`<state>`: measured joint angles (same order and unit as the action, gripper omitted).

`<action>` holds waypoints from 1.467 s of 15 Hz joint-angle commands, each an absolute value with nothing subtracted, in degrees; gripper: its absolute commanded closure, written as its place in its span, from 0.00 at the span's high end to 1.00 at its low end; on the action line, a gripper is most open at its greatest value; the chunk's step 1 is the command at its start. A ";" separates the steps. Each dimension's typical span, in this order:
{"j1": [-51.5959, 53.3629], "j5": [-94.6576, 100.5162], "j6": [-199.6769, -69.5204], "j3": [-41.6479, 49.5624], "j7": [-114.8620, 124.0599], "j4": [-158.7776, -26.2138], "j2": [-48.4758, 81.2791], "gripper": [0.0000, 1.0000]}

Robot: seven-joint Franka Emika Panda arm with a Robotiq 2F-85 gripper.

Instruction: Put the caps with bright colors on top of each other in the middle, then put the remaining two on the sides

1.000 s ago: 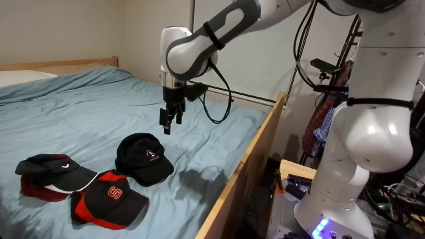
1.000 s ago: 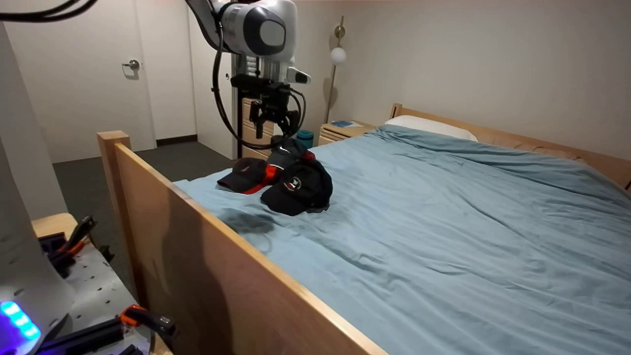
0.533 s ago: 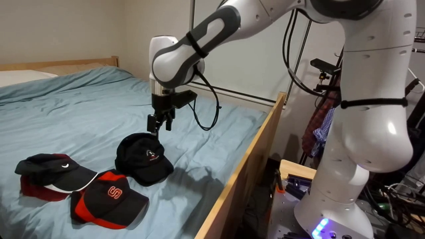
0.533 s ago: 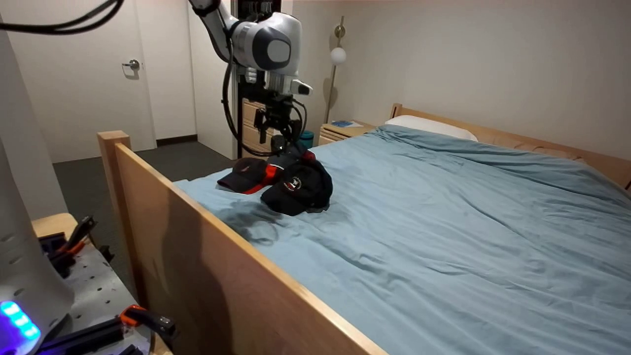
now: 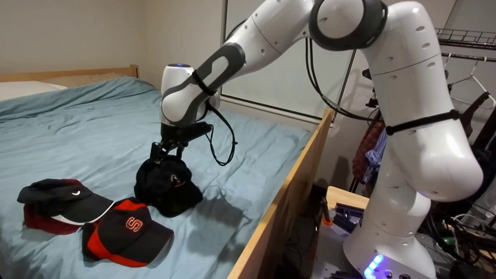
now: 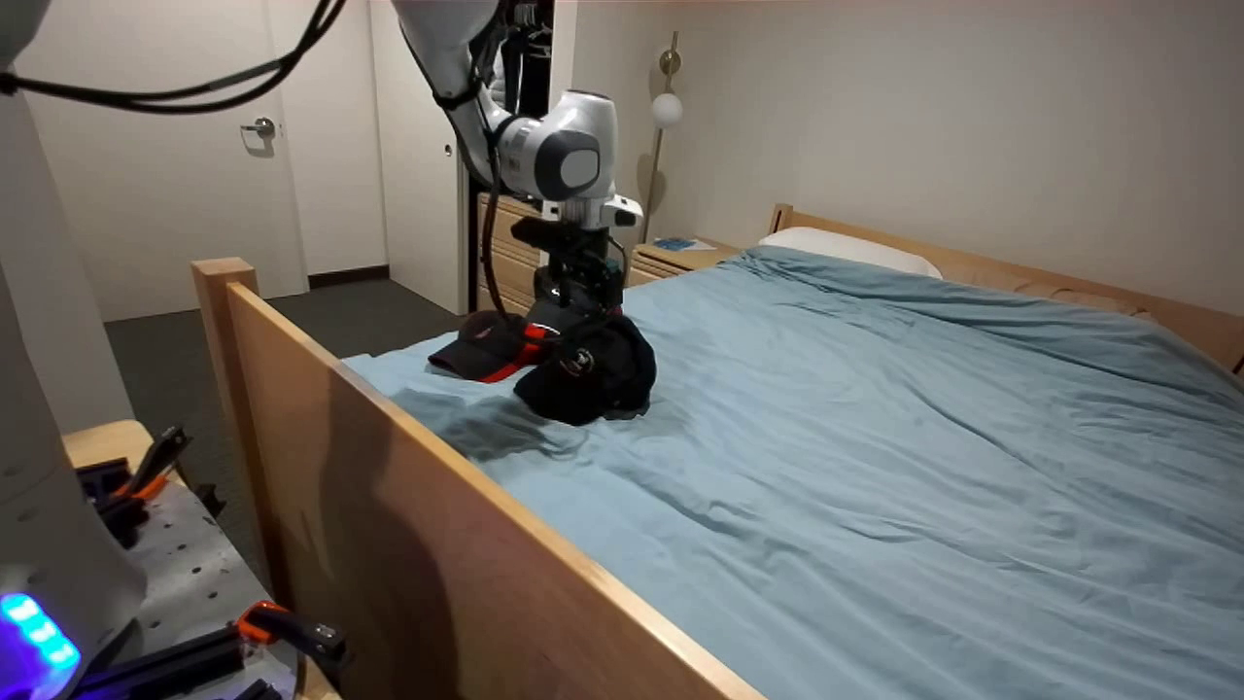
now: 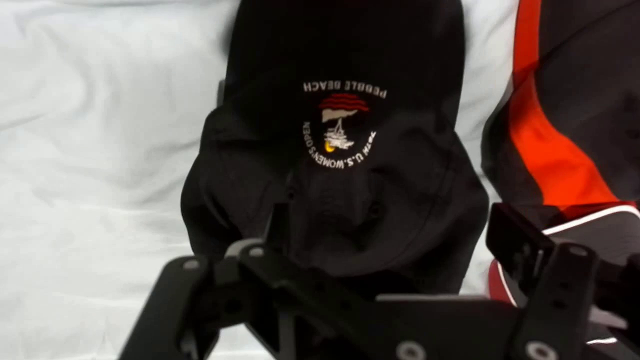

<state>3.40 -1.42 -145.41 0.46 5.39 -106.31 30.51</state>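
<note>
My gripper (image 5: 167, 155) stands open just over the crown of a black cap (image 5: 164, 190), whose front carries a small logo with red marks. In the wrist view this black cap (image 7: 345, 195) fills the middle, the fingers spread wide; whether they touch the cloth I cannot tell. Beside it lies a bright cap (image 5: 120, 234), black with red panels and an outlined S. Further left sits a black cap with a white swoosh (image 5: 73, 201) and white-edged brim. Dark red cloth (image 5: 50, 224) shows under it; whether that is a separate bright cap below, I cannot tell.
The caps lie close together on a bed with a wrinkled blue cover (image 5: 97, 135). A wooden bed board (image 6: 466, 486) rises between the arm's base and the bed. Cables (image 5: 224, 143) hang from the wrist. A pillow (image 6: 846, 248) lies at the far end.
My gripper has come down and to the left in the view with the bed board on the right, from above the cover to just over the logo cap. The caps have not moved.
</note>
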 commanded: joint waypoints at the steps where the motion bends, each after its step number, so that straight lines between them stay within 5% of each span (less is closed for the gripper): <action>1: 4.57 -0.53 -148.07 2.04 9.61 -99.94 37.20 1.00; 9: 3.78 -1.55 -151.55 1.33 8.03 -93.69 43.96 1.00; 10: 3.83 -1.50 -151.74 1.41 8.08 -93.30 44.36 0.75; 22: 2.11 -3.12 -152.42 -0.22 6.79 -94.01 43.44 0.05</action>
<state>3.31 -1.83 -151.30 1.17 7.89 -93.81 43.95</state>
